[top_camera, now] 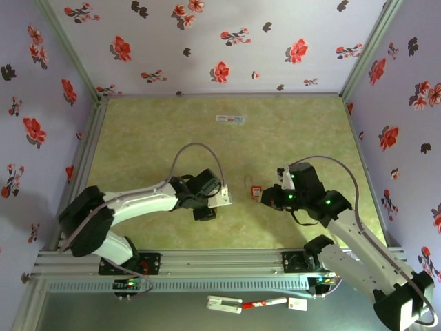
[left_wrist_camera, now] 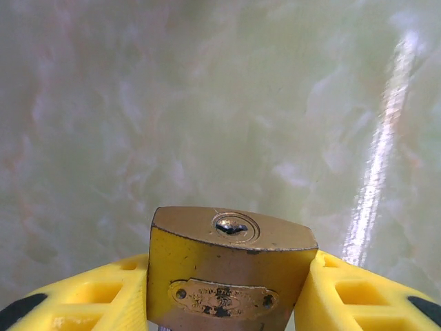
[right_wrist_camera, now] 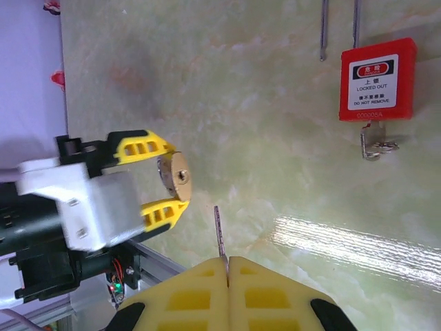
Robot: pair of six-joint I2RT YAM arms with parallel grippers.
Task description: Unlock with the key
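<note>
Where the left gripper (right_wrist_camera: 172,178) clamps: brass padlock (left_wrist_camera: 231,276), keyhole (left_wrist_camera: 232,225) facing out.
Right gripper (right_wrist_camera: 228,265): pinched together on the key (right_wrist_camera: 219,231).
Red padlock (right_wrist_camera: 377,79): flat on table (right_wrist_camera: 262,138).

Top external: fixed high behind the arm bases, facing down over the whole table (top_camera: 172,131). Left wrist: very near, looking past its yellow fingers (left_wrist_camera: 89,300) at the brass padlock (left_wrist_camera: 231,276). Right wrist: farther off, sharing the brass padlock with the left wrist and the red padlock (right_wrist_camera: 377,79) with the top view.
</note>
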